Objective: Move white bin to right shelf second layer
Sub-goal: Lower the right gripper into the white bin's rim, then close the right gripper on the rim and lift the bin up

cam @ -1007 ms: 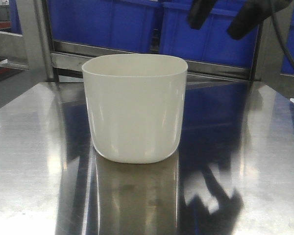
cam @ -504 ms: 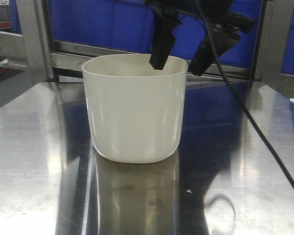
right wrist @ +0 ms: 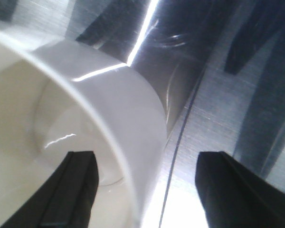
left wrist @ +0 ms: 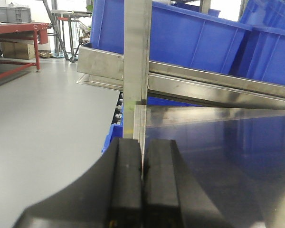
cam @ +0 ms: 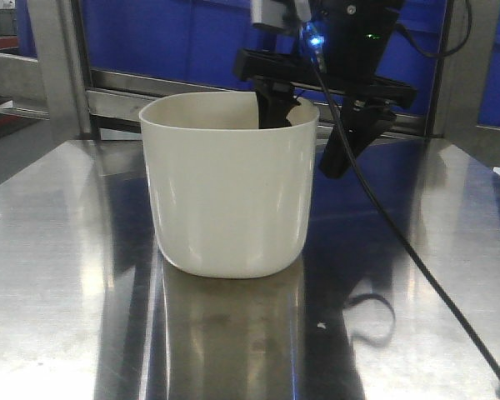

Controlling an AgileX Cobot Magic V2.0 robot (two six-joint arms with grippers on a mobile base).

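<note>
On table (cam: 58, 250), white bin (cam: 229, 192), right end effector (right wrist: 149, 161) astride its rim

Grey floor (left wrist: 47, 118), red workbench (left wrist: 14, 28), blue crates (left wrist: 180, 38), shiny steel table (cam: 58, 250).

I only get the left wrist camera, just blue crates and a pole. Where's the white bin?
Observer: The white bin stands upright on the steel table, in the front view.
Operator: Is the other hand near it?
Observer: Yes, the right gripper straddles its right wall, one finger inside, one outside.
Operator: Squeezing it?
Observer: Not yet. The right wrist view shows both fingers clear of the wall.
</note>
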